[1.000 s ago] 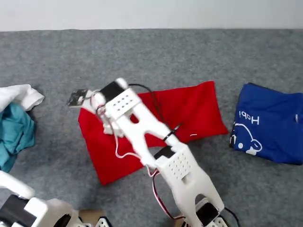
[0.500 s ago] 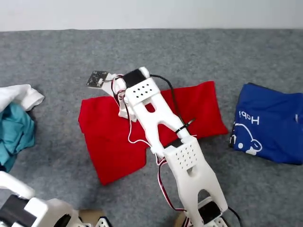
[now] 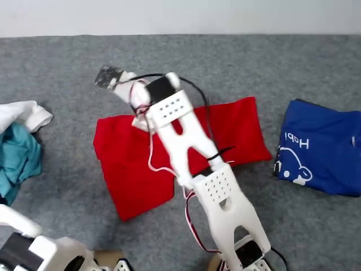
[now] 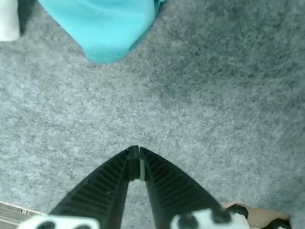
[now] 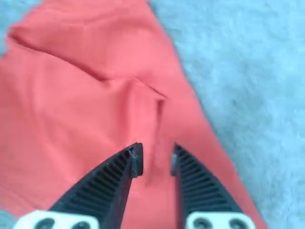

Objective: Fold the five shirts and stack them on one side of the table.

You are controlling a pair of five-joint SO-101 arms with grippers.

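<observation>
The right arm (image 3: 186,147) stretches from the near edge of the grey table (image 3: 254,68) out across the red shirt (image 3: 127,175), which lies spread at the table's centre, its far edge running toward the right and a corner pointing to the near side. In the right wrist view, the right gripper (image 5: 153,160) hangs just above the red cloth (image 5: 71,95), its jaws a narrow gap apart. A raised crease in the fabric lies just beyond the fingertips (image 5: 136,157), and the shirt's edge meets bare grey table off to one side.

The left arm (image 3: 34,248) sits low at the table's near left corner. Its wrist view shows the left gripper (image 4: 138,164) with both jaws pressed together at the tips, poised over bare grey surface. The teal shirt (image 4: 105,28) lies ahead of it, well apart from the fingertips, with a scrap of the white shirt (image 4: 7,19) beside it.

Seen from above, the teal shirt (image 3: 20,158) is bunched at the table's left edge, and the white shirt (image 3: 22,116) lies crumpled against its far side, the two touching. The blue shirt (image 3: 321,152) rests folded at the right edge, white print facing up, near the red shirt but apart from it.
</observation>
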